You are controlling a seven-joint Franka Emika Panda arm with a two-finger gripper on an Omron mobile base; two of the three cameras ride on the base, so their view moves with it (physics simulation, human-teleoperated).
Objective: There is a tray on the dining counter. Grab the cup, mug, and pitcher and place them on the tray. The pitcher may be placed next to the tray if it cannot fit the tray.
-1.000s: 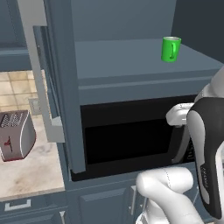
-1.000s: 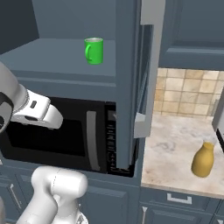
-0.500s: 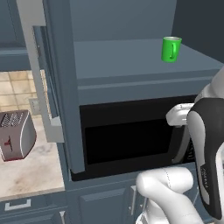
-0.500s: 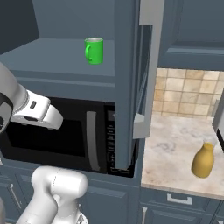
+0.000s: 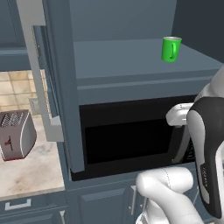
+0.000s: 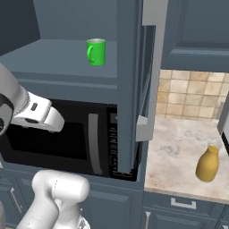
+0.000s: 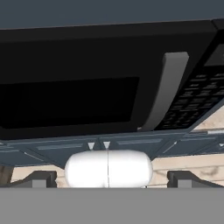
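Note:
The green mug (image 5: 170, 49) (image 6: 96, 52) stands upright on the open shelf above the black microwave (image 5: 127, 136) (image 6: 67, 138) (image 7: 87, 94). The amber pitcher (image 6: 208, 164) stands on the beige stone counter to the right of the cabinet. My gripper (image 7: 111, 178) is open, its two dark fingertips (image 7: 41, 177) wide apart with nothing between them. It faces the microwave's door from close by, well below the mug. The tray, the cup and the dining counter are out of view.
A cabinet door (image 5: 43, 74) (image 6: 150, 67) stands swung open beside the shelf. A silver toaster (image 5: 15, 140) sits on the counter at the left. The microwave's grey handle (image 7: 159, 92) is right of my hand. Tiled wall (image 6: 192, 94) backs the counter.

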